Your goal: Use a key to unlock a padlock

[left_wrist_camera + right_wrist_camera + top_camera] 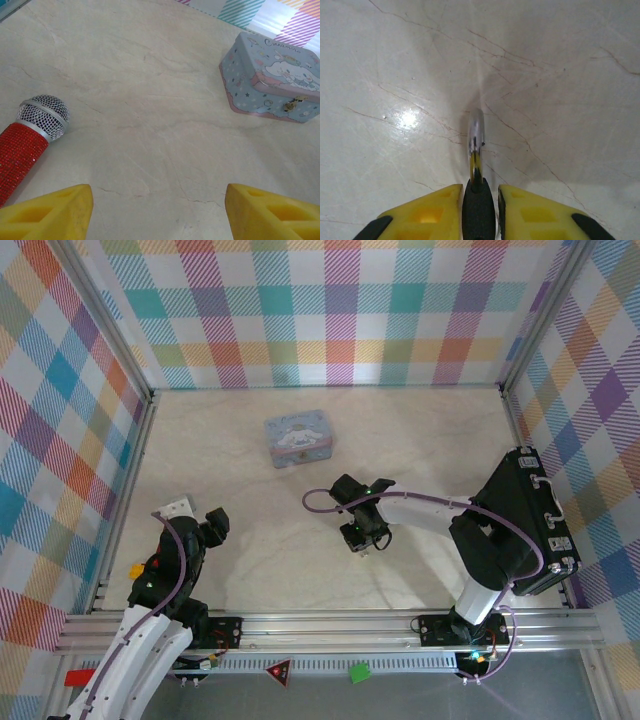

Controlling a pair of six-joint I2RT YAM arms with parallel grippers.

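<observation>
Closely flanking the padlock (478, 200) with the right fingers (427, 216), clamped or loose impossible to tell; holding the left fingers (50, 212) wide apart above the worktop (150, 100).

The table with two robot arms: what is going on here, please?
The right gripper has the small black padlock between its fingers, low over the table, with the silvery shackle pointing forward. The left gripper hangs open with nothing in it, facing a red microphone and a pale blue tin that lie apart on the table.
</observation>
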